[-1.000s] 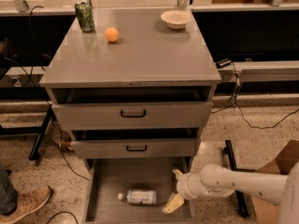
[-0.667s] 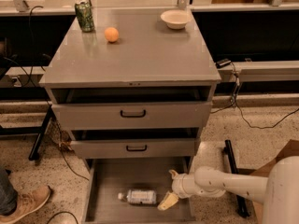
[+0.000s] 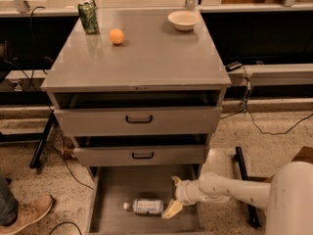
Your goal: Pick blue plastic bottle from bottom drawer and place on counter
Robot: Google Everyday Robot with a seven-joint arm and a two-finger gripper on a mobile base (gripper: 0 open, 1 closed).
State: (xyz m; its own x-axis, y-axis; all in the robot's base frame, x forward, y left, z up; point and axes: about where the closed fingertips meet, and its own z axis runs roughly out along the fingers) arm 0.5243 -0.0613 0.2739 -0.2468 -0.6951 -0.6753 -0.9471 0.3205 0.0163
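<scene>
Gripper (image 3: 172, 196), fingers spread apart, sits low in the bottom drawer (image 3: 122, 186), just beside the right end of the blue plastic bottle (image 3: 145, 207), which lies on its side.

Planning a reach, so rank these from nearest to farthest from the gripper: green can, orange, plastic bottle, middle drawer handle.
The gripper is in the bottom drawer.
1. plastic bottle, beside it on the drawer floor
2. middle drawer handle, above
3. orange, on the counter
4. green can, back-left corner
</scene>
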